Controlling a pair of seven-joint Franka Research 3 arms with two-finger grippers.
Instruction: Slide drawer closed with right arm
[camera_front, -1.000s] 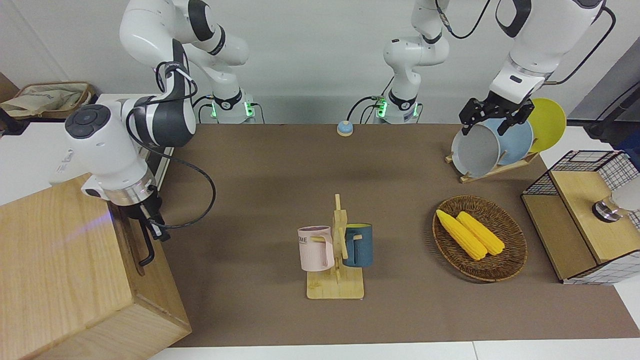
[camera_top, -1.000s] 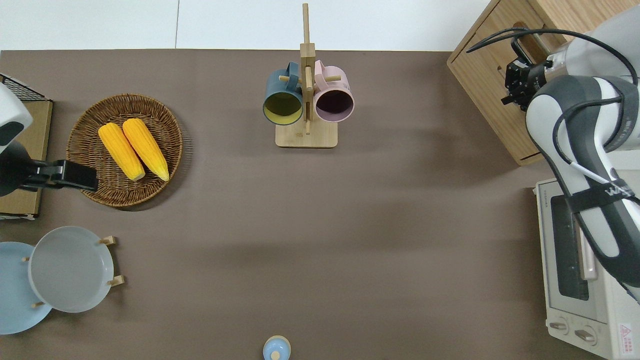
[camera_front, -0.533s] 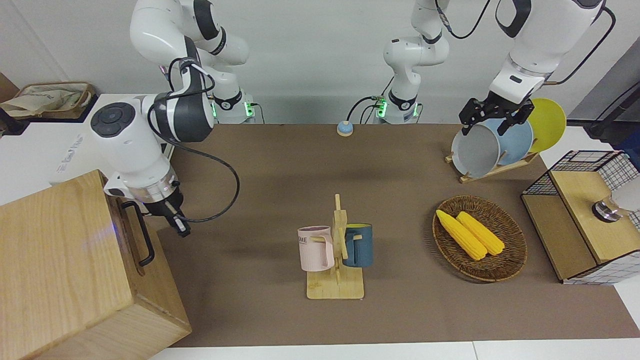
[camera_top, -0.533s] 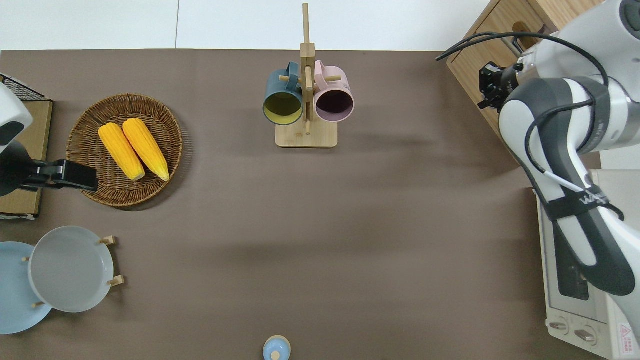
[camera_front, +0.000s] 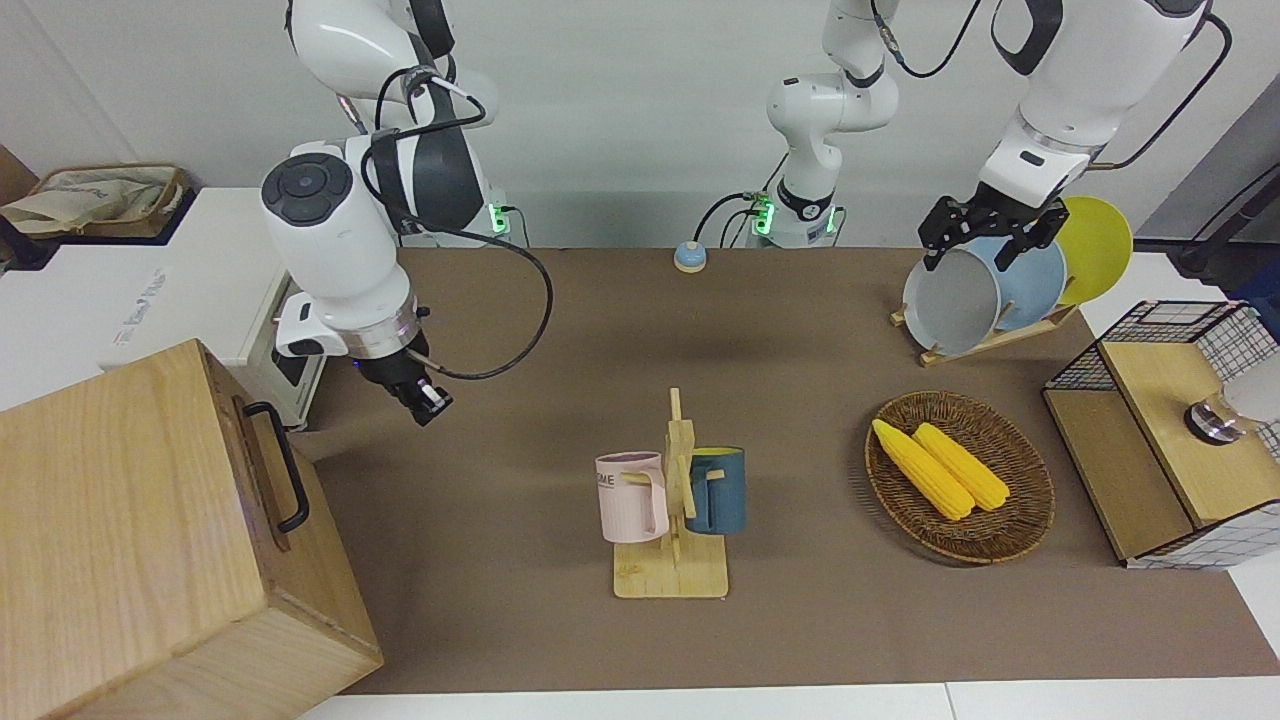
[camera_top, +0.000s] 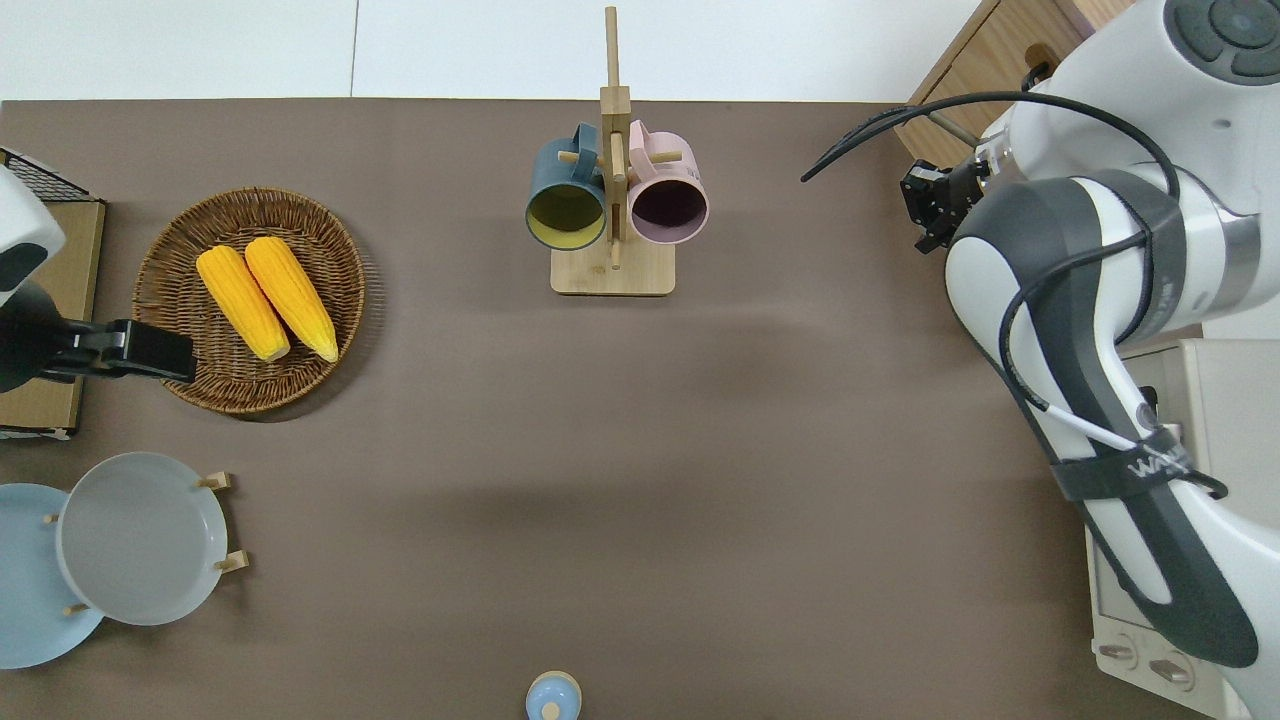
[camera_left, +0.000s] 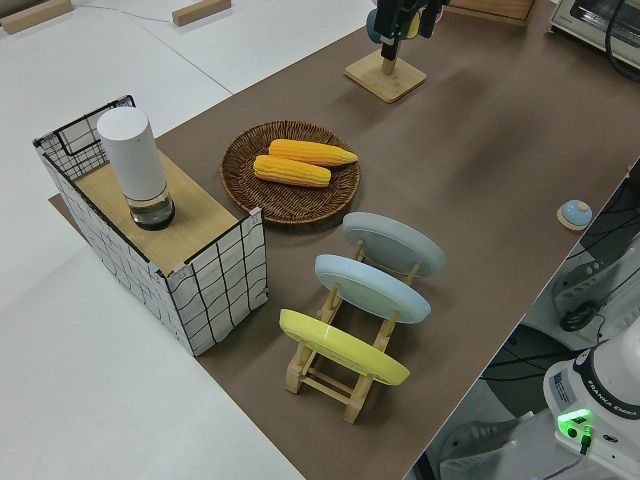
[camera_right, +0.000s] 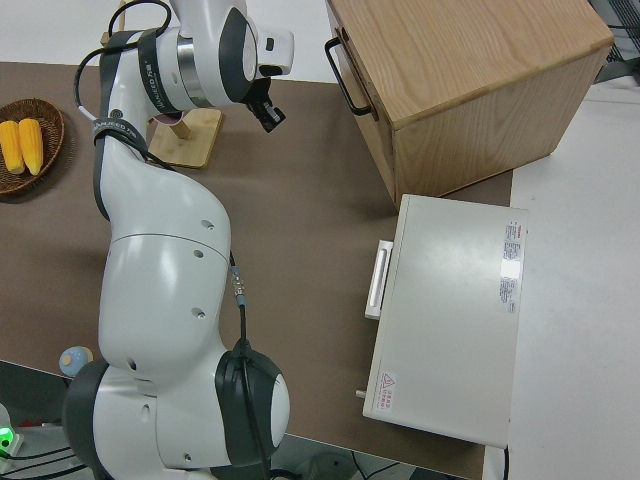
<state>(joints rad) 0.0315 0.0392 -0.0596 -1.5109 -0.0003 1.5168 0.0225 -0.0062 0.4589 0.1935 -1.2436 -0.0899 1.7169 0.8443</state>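
The drawer (camera_front: 258, 462) sits flush in the big pale wooden box (camera_front: 120, 520) at the right arm's end of the table, its black loop handle (camera_front: 287, 478) free. From the right side view, the drawer (camera_right: 364, 88) front lines up with the box face. My right gripper (camera_front: 427, 401) hangs in the air, shut and holding nothing. Seen from overhead, the right gripper (camera_top: 925, 200) is over the brown mat just clear of the box, toward the mug rack. My left gripper (camera_front: 968, 258) is parked and open.
A wooden mug rack (camera_front: 672, 500) with a pink and a blue mug stands mid-table. A wicker basket (camera_front: 1030, 500) holds two corn cobs. A plate rack (camera_front: 990, 290), a wire-mesh box (camera_front: 1170, 430), a small blue bell (camera_front: 689, 257) and a white oven (camera_right: 450, 330) are also here.
My right gripper has left the drawer handle, lifting and swinging away from the box toward the middle of the table. The drawer and the left arm have not visibly moved.
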